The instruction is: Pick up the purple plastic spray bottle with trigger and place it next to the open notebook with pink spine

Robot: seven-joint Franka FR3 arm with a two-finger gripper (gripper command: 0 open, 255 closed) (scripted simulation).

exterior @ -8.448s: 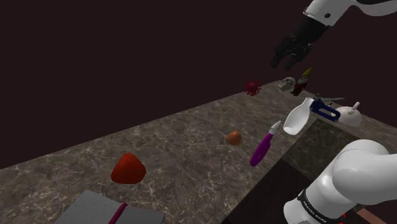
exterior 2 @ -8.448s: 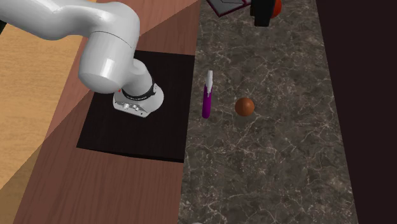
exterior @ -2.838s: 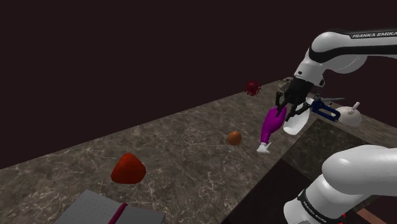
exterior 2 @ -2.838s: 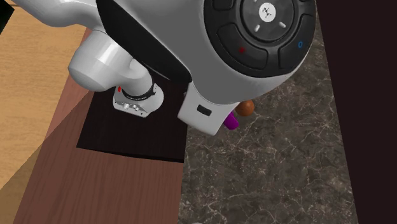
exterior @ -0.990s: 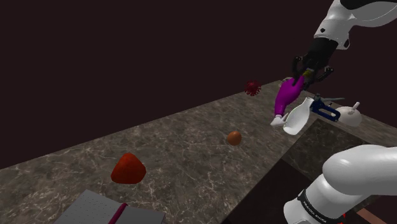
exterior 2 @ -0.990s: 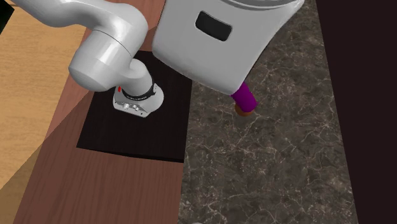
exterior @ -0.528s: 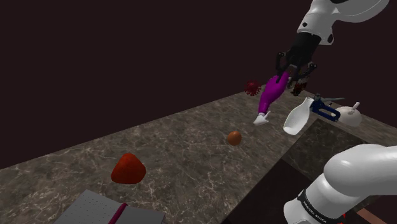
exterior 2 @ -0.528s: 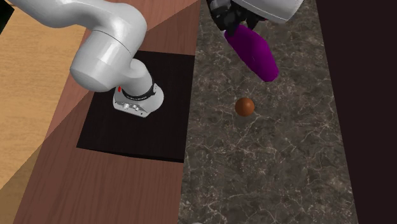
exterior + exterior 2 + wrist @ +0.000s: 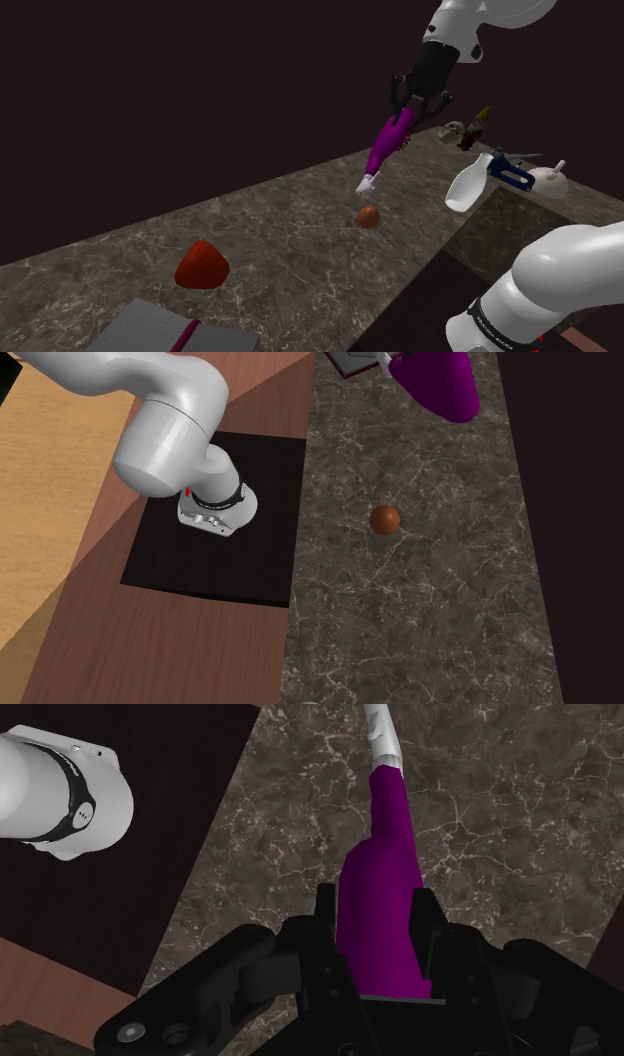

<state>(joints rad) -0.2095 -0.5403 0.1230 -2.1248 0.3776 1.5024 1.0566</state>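
Note:
The purple spray bottle (image 9: 384, 149) hangs in the air above the counter's far part, base up and white trigger head (image 9: 367, 184) down. My black gripper (image 9: 411, 112) is shut on its thick end. In the wrist view both fingers (image 9: 425, 919) clasp the purple body (image 9: 382, 894), which points away over the marbled counter. The second exterior view has the bottle (image 9: 440, 380) at its top edge. The open notebook (image 9: 150, 330) with a pink spine (image 9: 185, 335) lies at the counter's near-left end, far from the gripper; its corner (image 9: 345, 362) shows in the second exterior view.
A red lump (image 9: 202, 265) sits near the notebook and a brown ball (image 9: 368, 216) lies mid-counter under the bottle. A white scoop (image 9: 465, 185), blue stapler (image 9: 510, 175), small skull (image 9: 453, 130) and garden gnome (image 9: 475, 128) crowd the far right end. The black stand (image 9: 215, 522) borders the counter.
The arm has carried the bottle up and toward the shoulder view's left, from above the white scoop to above the brown ball. The grip has stayed shut on it.

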